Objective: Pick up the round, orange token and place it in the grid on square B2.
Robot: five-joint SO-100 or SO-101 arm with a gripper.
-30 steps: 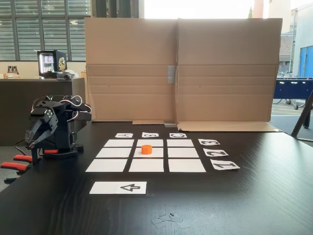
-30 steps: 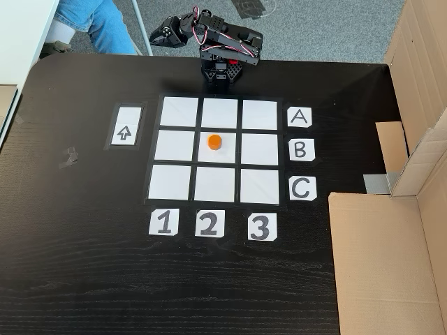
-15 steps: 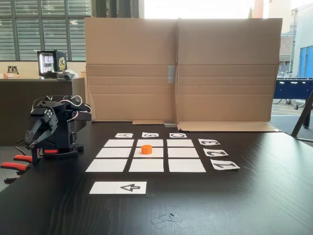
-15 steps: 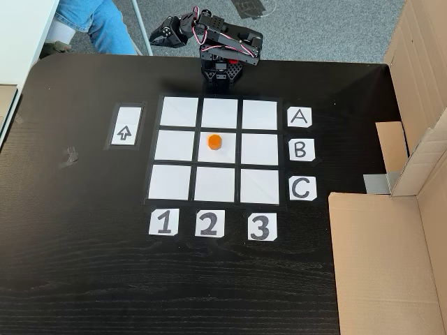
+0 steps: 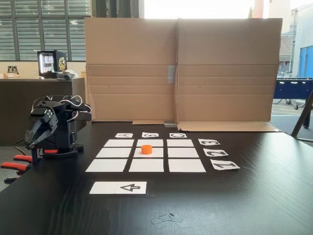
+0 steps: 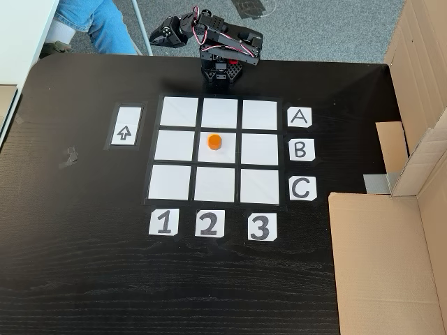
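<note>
The gripper (image 5: pixel 33 143) hangs folded beside the arm's base (image 6: pixel 222 70) at the table's (image 6: pixel 84 279) far edge in the top-down fixed view, well apart from the grid (image 6: pixel 180 112). Its fingers hold nothing and are shut. The token (image 6: pixel 214 142) sits upright on square B2 (image 6: pixel 225 155), a little towards the arm. The placing looks done, so the sound course is to stay parked clear of the squares.
</note>
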